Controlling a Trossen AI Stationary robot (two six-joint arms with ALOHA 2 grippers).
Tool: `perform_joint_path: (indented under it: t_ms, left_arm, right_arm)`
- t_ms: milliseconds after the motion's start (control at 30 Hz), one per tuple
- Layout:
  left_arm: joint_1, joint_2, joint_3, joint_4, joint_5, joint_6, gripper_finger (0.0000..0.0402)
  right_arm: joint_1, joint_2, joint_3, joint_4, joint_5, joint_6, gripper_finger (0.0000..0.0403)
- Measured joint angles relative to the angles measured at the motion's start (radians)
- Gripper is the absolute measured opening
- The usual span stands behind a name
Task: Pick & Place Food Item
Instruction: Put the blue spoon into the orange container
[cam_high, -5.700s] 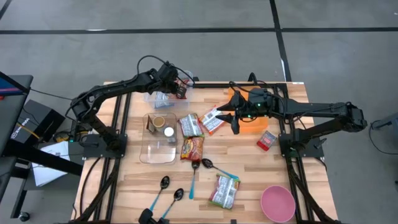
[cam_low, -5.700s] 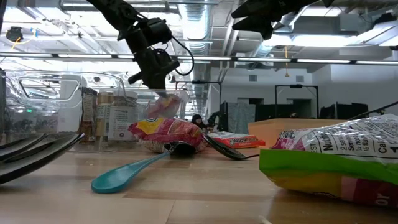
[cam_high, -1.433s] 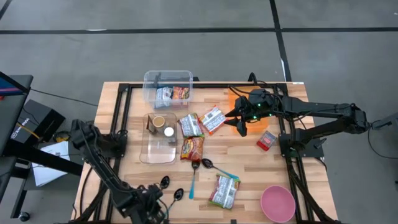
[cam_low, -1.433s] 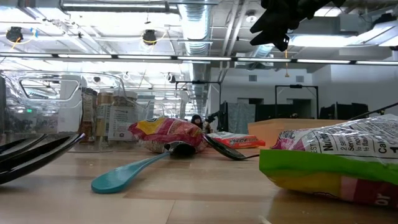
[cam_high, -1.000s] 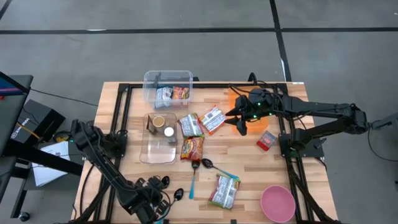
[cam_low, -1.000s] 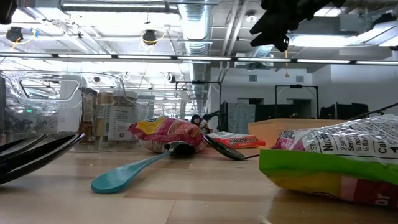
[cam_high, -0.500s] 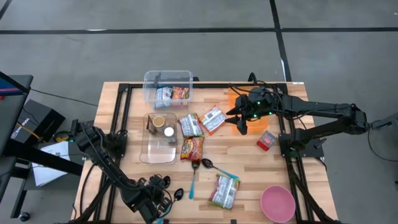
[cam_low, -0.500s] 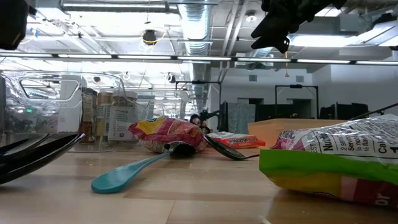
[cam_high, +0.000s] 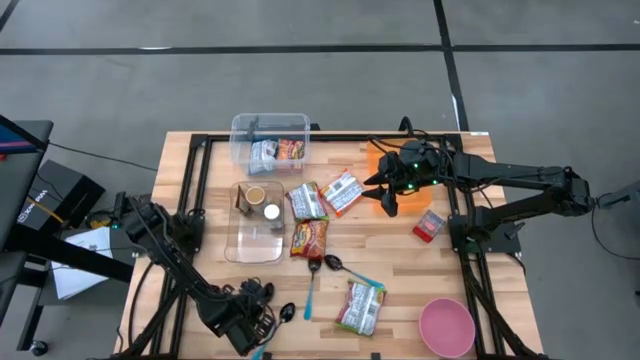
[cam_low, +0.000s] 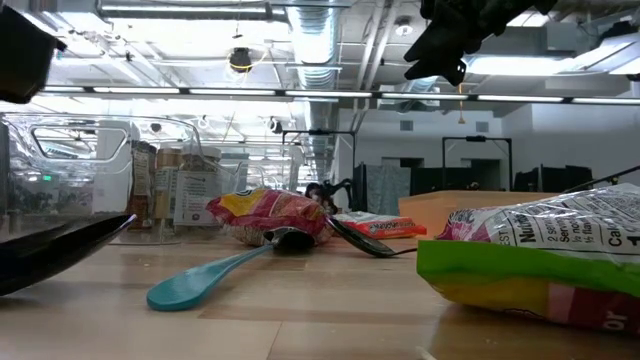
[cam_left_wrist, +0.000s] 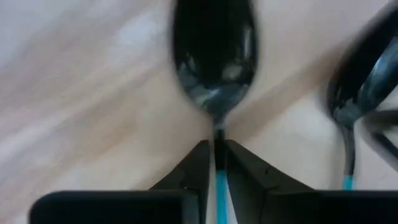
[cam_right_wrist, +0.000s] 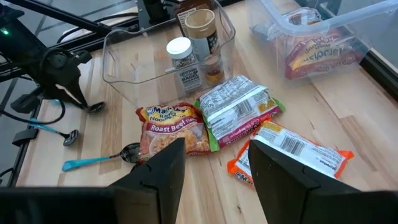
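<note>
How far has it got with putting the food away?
Two food packets already lie in the clear bin. Right now the left gripper is shut on a black spoon at the table's near edge, not on food, while the right gripper hovers open beside the orange tray. Several packets remain on the table, among them a ramen pack and a green-edged packet.
</note>
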Motion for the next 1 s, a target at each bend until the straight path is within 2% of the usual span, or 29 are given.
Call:
perform_joint_path:
  t_ms: [133, 633, 767, 1000]
  left_arm:
    - [0.000, 0.000, 0.000, -0.004, 0.026, -0.001, 0.0010]
    - [0.001, -0.037, -0.008, -0.020, 0.024, 0.001, 0.0005]
    - [0.000, -0.095, -0.005, -0.015, -0.012, 0.040, 0.0004]
    - [0.002, -0.257, -0.004, -0.012, -0.141, 0.159, 0.0004]
  right_arm:
    - [0.000, 0.000, 0.000, 0.000, 0.000, -0.012, 0.0170]
    - [0.000, 0.000, 0.000, 0.000, 0.000, -0.015, 0.0170]
    - [0.000, 0.000, 0.000, 0.000, -0.001, -0.015, 0.0170]
    - [0.000, 0.000, 0.000, 0.008, -0.001, -0.015, 0.0170]
